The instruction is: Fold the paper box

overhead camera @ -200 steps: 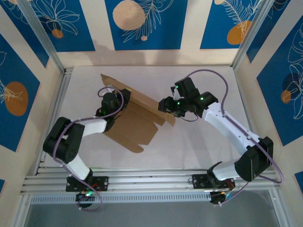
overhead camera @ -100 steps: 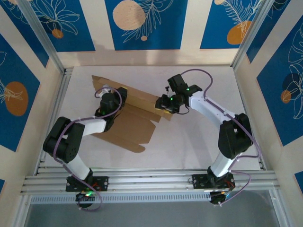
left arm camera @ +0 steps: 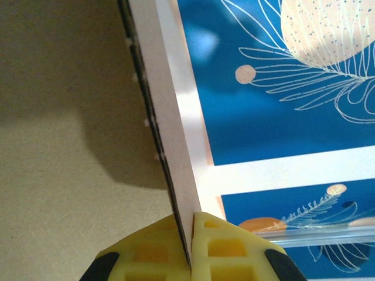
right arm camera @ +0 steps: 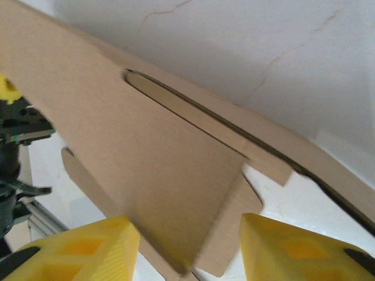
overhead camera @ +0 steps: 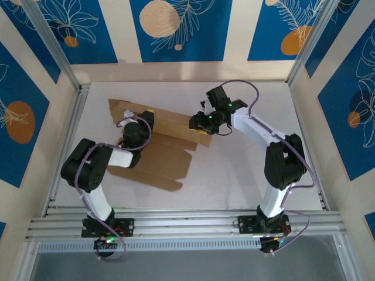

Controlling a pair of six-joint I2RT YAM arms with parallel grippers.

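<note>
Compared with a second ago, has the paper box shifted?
Yes. The paper box has swung left, its far corner now nearer the left aluminium rail.

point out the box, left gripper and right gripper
box (overhead camera: 158, 163), top view, flat lower panel
left gripper (left arm camera: 190, 237), left wrist view, between its jaws
right gripper (right arm camera: 186, 228), right wrist view, between its jaws

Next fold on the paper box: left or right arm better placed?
Right, probably. The right claw is open astride an end flap of the paper box, free to push it. The left claw is shut on the raised panel, anchoring it.
</note>
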